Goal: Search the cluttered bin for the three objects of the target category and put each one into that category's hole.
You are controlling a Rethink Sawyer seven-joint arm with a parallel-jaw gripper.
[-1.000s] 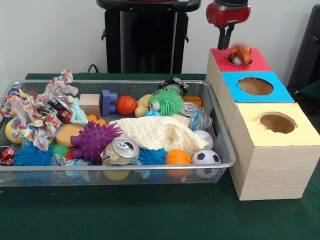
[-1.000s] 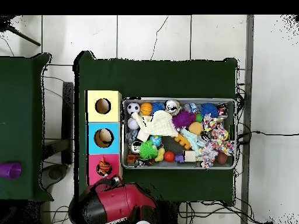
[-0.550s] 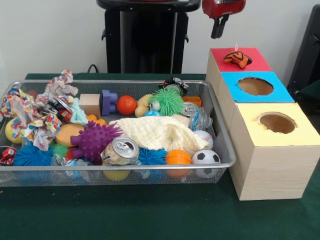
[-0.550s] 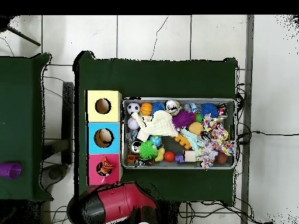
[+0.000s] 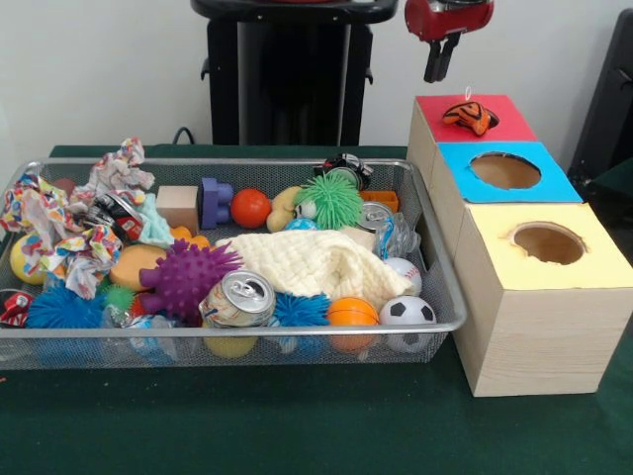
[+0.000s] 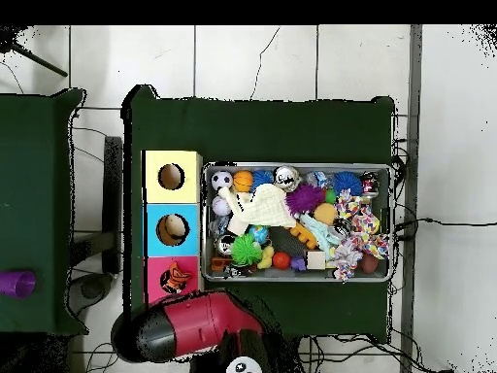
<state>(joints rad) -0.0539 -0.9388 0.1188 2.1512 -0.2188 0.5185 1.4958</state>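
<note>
An orange and black striped soft toy [image 5: 469, 115] lies across the hole of the red-topped box [image 5: 502, 125]; from above the toy [image 6: 175, 279] covers that hole. My gripper [image 5: 439, 71] hangs up above and slightly left of it, apart from the toy, with nothing in it. The overhead view shows only the red arm [image 6: 194, 330] below the boxes. The wire bin [image 5: 441, 277] is full of mixed toys: a purple spiky ball [image 5: 186, 277], a green spiky ball [image 5: 329, 201], a drink can [image 5: 239, 297], a cream cloth [image 5: 307, 262] and a soccer ball [image 5: 406, 311].
A blue-topped box [image 5: 554, 184] and a yellow-topped box [image 5: 593, 263], each with a round hole, stand in a row with the red one at the bin's right side. A black stand [image 5: 287, 79] rises behind the bin. A purple cup [image 6: 16, 284] sits on a side table.
The striped toy dropped from the gripper onto the red box's hole a second ago and has lain still since. The gripper rose clear, then shifted slightly right.
</note>
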